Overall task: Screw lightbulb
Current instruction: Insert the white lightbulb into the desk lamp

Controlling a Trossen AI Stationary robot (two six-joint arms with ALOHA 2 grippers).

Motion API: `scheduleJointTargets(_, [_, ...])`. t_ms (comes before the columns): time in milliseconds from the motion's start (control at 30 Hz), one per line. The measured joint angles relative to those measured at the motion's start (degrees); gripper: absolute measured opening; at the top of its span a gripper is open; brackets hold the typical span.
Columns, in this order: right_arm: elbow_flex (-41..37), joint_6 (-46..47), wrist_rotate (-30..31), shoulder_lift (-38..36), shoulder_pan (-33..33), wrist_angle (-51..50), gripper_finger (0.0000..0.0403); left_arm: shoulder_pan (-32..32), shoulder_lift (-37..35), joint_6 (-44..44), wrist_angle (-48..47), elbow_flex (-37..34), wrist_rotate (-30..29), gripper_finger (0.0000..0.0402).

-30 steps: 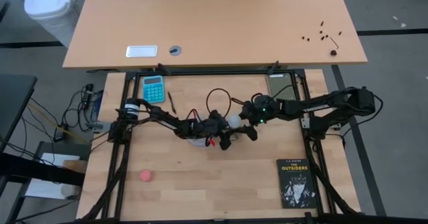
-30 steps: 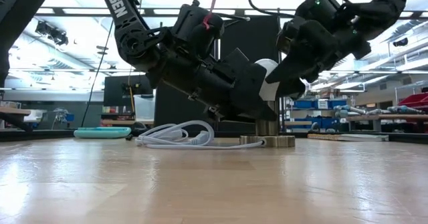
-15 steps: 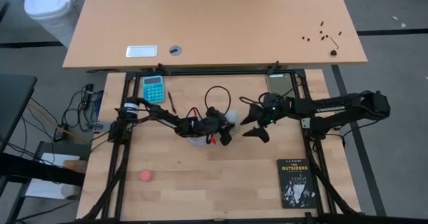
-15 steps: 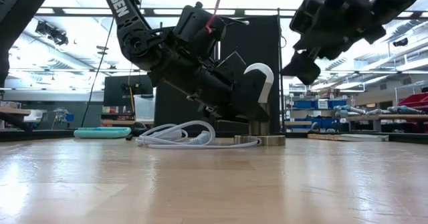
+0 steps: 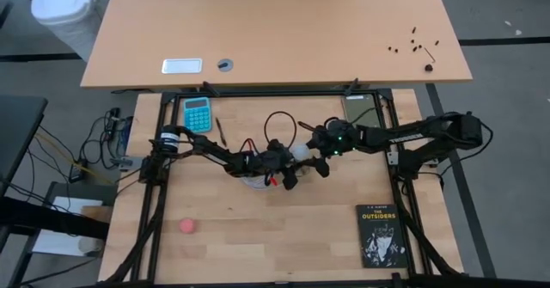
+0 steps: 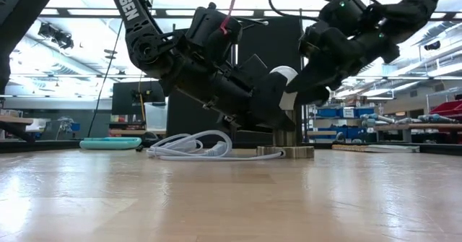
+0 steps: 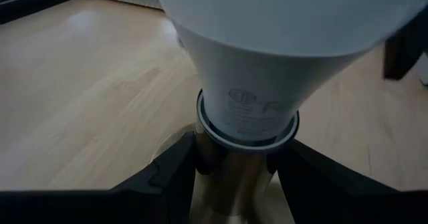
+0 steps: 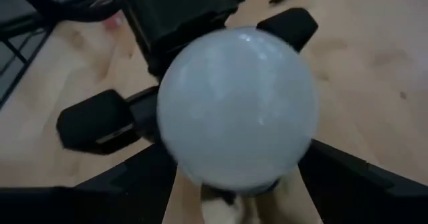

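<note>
- Centrally, on the light wooden table (image 5: 258,236), the small white frosted pear-shaped lightbulb (image 5: 300,153) stands upright with its grey metal screw base down in a round metallic socket disc (image 6: 286,152), which rests flat on the tabletop.
- Both dark arms meet at the bulb: the left gripper (image 5: 288,163) reaches in low from the left, and the right gripper (image 5: 316,157) comes over the globe from the right.
- From the left wrist view, the left gripper's 2 dark fingers (image 7: 167,177) sit on either side of the metal socket neck just below the bulb's white collar (image 7: 249,114), closed against it.
- From the right wrist view, the right gripper's 2 fingers (image 8: 127,180) flank the frosted globe (image 8: 237,107) and appear to touch its sides, clasping the bulb.
- Level with the tabletop, the right gripper (image 6: 307,90) covers the bulb's upper right side, with only part of the white globe (image 6: 283,74) showing between the 2 grippers.
- A coiled white cord (image 6: 191,147) lies on the table just beside the socket disc, to its left in the low view.
- Farther off lie a teal calculator (image 5: 198,113) near the back left, a small pink ball (image 5: 188,226) front left, and a black paperback book (image 5: 381,235) front right.
</note>
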Motion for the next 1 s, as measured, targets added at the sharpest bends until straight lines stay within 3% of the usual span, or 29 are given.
scheduleJointTargets(300, [-0.02,5.37,-9.18,0.61,-0.07,0.58,0.0307,-0.13,-0.03,-1.17,-1.00,0.10,-0.21,0.0193])
scheduleJointTargets(467, [-0.02,6.05,-11.93,-3.89,-0.12,-5.61,0.0307,-0.11,-0.18,-1.73,-2.78,0.13,-0.60,0.0193])
scheduleJointTargets(633, [-0.02,4.37,-21.81,-9.34,0.24,-14.83,0.0307,0.54,-0.14,-2.55,-2.86,0.11,-4.12,0.0193])
scheduleJointTargets(733, [-0.02,2.88,-17.74,-11.85,0.43,-18.93,0.0307,0.47,-0.12,-2.39,-2.54,0.09,-4.64,0.0193])
scheduleJointTargets(900, [-0.02,0.79,-0.15,-12.64,0.32,-18.50,0.0307,0.48,-0.11,-2.01,-2.27,0.07,-3.80,0.0193])
scheduleJointTargets(1000, [-0.02,-0.37,2.65,-11.05,0.00,-15.15,0.0307,0.41,-0.09,-1.94,-2.16,0.07,-3.50,0.0193])
